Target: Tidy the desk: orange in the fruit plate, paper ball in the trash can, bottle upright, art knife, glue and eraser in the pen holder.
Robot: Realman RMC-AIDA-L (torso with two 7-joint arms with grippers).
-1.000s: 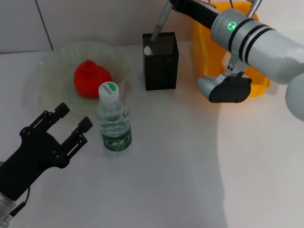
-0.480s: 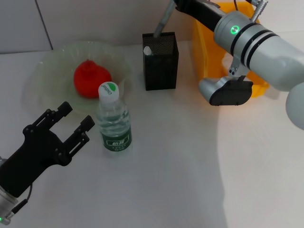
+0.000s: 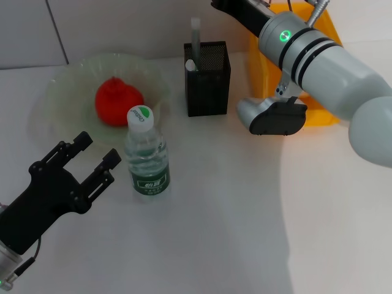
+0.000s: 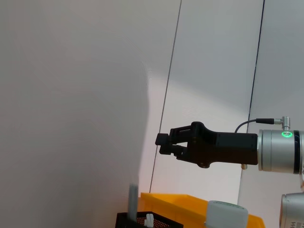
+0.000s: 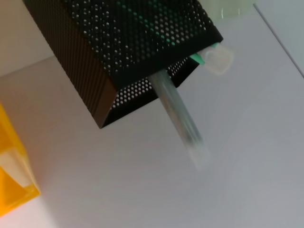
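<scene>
The orange [image 3: 117, 101] lies in the fruit plate [image 3: 67, 86]. The bottle [image 3: 146, 156] stands upright before it. The pen holder [image 3: 207, 79] holds a grey art knife [image 3: 195, 30] standing free and a white glue stick [image 3: 190, 64]; both also show in the right wrist view, knife [image 5: 178, 114] and glue [image 5: 216, 59]. My right gripper [image 3: 219, 5] is nearly closed, above and just right of the knife, as the left wrist view [image 4: 162, 144] shows. My left gripper [image 3: 97, 149] is open and empty, left of the bottle. The paper ball and eraser are out of view.
The trash can [image 3: 260, 49] stands right of the pen holder, largely behind my right arm; it also shows in the right wrist view [image 5: 12, 185]. A white wall runs along the table's back edge.
The art knife, which was tilted, now stands upright in the pen holder. The right arm has shifted left. The left arm has barely moved.
</scene>
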